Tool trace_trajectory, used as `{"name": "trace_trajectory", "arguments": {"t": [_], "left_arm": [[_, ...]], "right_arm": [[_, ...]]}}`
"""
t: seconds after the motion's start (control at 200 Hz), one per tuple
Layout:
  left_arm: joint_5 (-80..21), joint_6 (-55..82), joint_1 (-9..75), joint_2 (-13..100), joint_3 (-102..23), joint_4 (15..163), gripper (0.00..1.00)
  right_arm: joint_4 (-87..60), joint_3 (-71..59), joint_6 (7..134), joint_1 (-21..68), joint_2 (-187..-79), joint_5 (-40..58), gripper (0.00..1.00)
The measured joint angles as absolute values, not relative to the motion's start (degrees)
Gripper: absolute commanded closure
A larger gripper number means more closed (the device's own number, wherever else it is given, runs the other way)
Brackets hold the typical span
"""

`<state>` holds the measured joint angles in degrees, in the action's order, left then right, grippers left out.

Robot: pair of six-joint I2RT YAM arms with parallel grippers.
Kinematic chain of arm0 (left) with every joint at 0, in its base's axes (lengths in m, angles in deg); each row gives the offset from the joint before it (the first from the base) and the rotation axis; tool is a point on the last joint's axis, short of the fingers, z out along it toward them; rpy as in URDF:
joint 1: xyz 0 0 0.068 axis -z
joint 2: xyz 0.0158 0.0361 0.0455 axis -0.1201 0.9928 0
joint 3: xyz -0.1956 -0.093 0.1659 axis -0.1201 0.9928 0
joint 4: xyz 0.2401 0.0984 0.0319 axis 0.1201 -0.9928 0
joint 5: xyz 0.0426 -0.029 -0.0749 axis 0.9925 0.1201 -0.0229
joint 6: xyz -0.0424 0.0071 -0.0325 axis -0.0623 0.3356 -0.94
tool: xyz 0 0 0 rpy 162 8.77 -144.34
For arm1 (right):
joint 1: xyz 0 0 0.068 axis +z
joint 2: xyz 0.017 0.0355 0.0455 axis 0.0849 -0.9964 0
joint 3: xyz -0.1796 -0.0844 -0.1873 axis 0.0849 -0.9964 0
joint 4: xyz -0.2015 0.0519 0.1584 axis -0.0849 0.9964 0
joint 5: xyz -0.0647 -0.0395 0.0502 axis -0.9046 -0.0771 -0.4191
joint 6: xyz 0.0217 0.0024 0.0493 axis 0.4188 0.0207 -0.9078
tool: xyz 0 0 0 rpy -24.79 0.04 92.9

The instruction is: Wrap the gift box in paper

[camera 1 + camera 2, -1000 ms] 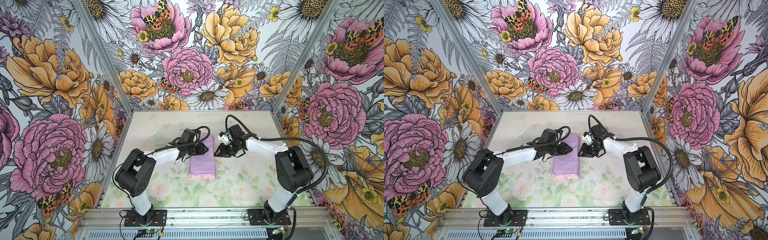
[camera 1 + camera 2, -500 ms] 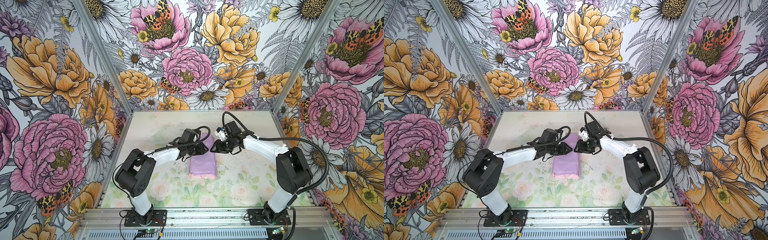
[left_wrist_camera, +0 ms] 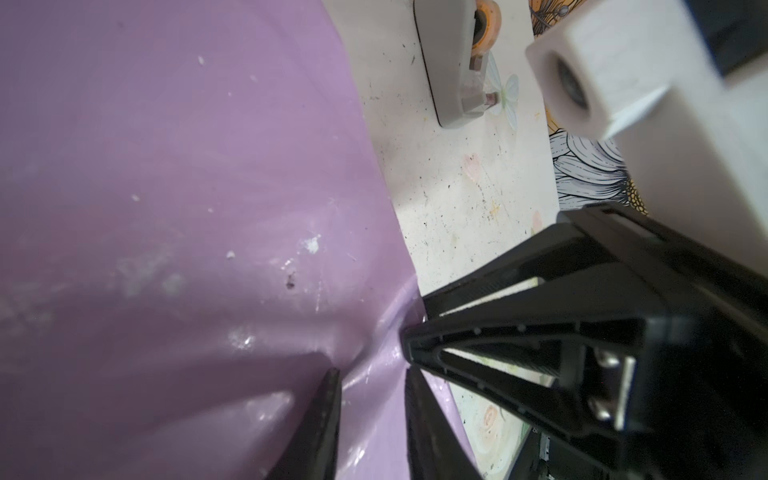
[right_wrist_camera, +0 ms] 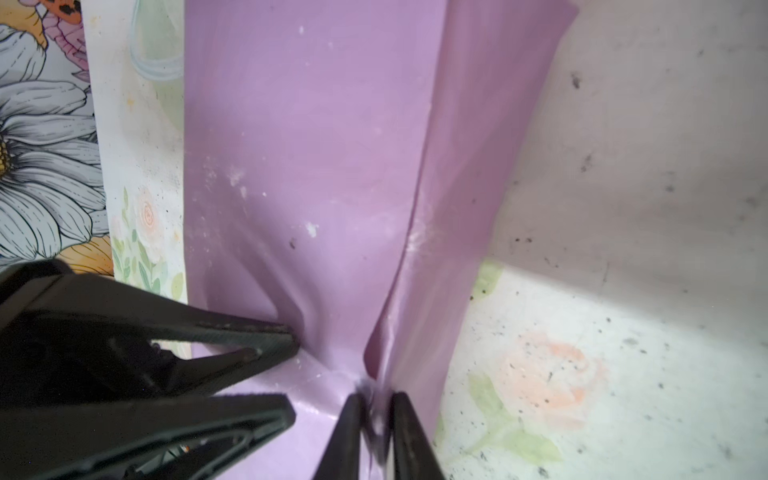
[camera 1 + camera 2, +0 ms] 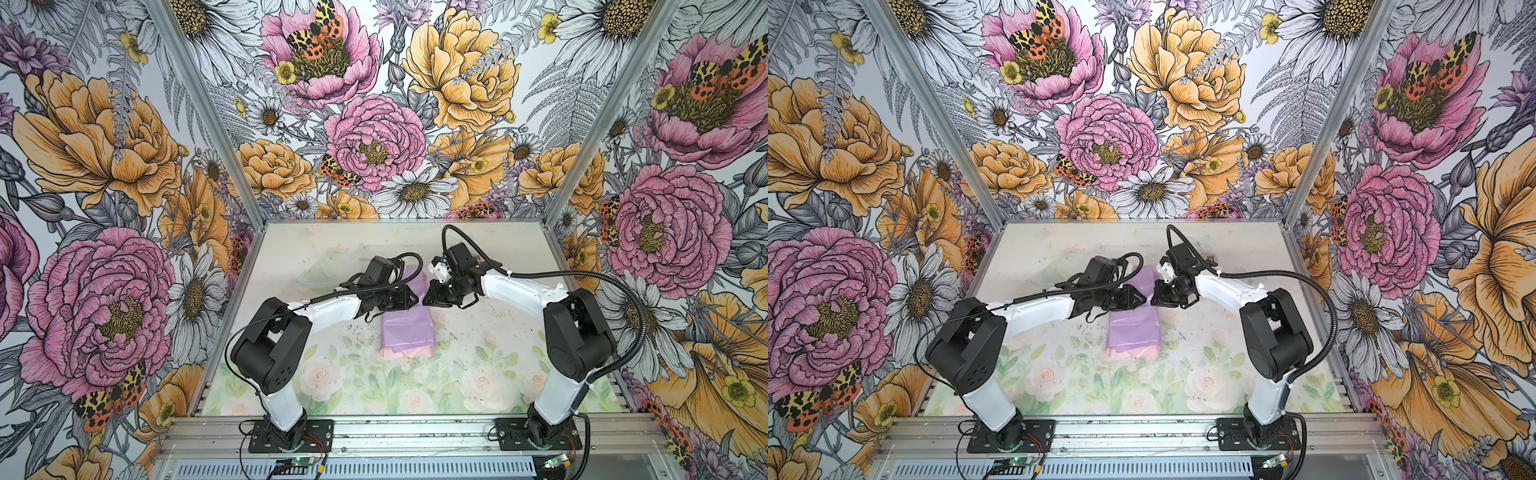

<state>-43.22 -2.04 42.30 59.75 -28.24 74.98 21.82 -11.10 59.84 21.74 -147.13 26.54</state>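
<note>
Pinching the paper (image 4: 311, 145) around the gift box (image 5: 406, 332) on the worktop (image 5: 478, 374)
Both arms reach inward, meeting over the box's middle: right hand (image 4: 376, 401) clamps a raised fold, left hand (image 3: 372, 374) rests on the sheet, fingers parted.

Top views high front, looking down; wrist views close, sharing paper (image 3: 166, 166).

Floral table (image 5: 478, 374) bears the paper (image 5: 407, 332) (lilac) and a tape dispenser (image 3: 446, 62).
</note>
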Motion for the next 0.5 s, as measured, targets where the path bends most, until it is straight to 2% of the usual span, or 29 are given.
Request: {"name": "trace_trajectory", "arguments": {"t": [0.095,0.215,0.5], "left_arm": [[-42.7,-1.6,42.3,58.3,-30.1,71.7,0.42],[-41.8,-1.3,41.6,53.7,-31.7,68.5,0.32],[-38.3,-4.5,34.9,45.1,-27.9,63.1,0.27]], "right_arm": [[22.6,-11.1,59.0,21.7,-145.6,25.6,0.53],[25.0,-10.2,58.1,21.3,-142.7,23.5,0.49],[29.1,-2.2,57.8,21.5,-145.5,20.5,0.48]]}}
